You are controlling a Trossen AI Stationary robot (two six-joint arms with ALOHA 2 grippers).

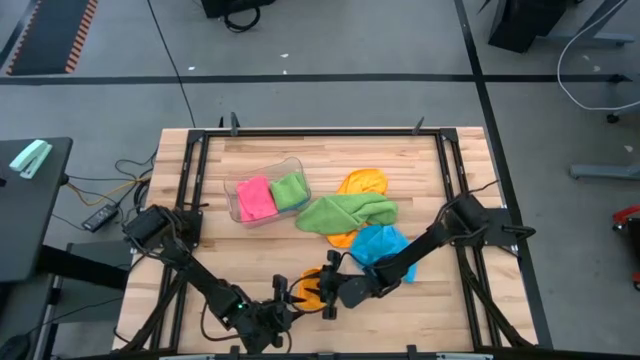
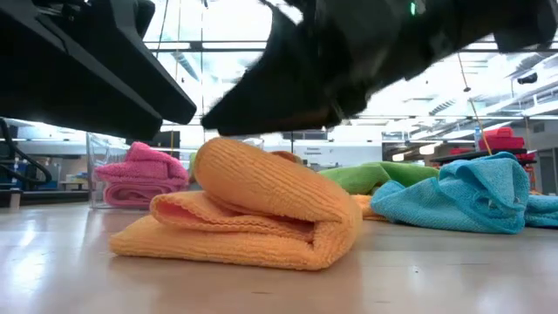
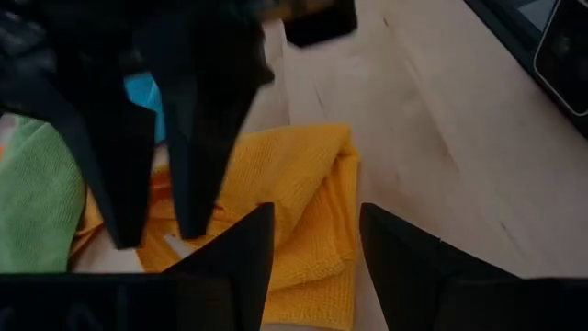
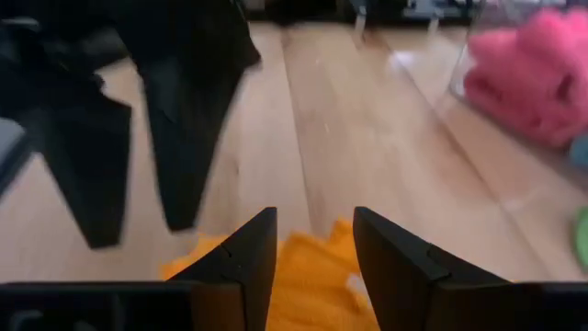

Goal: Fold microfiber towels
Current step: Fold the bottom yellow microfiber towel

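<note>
A: Two dark arms meet over one orange towel [image 1: 312, 287] at the near edge of the wooden bench [image 1: 250, 265]. That towel is the landmark for everything else.

B: What shape is it in?

A: Doubled over, with a rounded fold on one side and layered edges on the other, lying flat on the wood.

B: And the pincers?

A: The left pincer [image 3: 312, 241] hangs just above the orange towel, its two fingers parted with cloth showing in the gap, grasping nothing. The right pincer [image 4: 312, 241] is also released, fingers spread over the towel's edge from the opposite side.

B: Where are the other cloths?

A: A sky-blue towel [image 1: 380, 245] lies just beyond the orange one. Farther back sprawls a green towel [image 1: 345, 212] over a second orange cloth [image 1: 362, 182]. A clear plastic tub [image 1: 262, 170], well behind, holds a pink towel [image 1: 255, 198] and another green one.

B: Which step is this?

A: Likely finishing the orange towel's fold. Next probably calls for pinching it closed and carrying it towards the tub.
</note>
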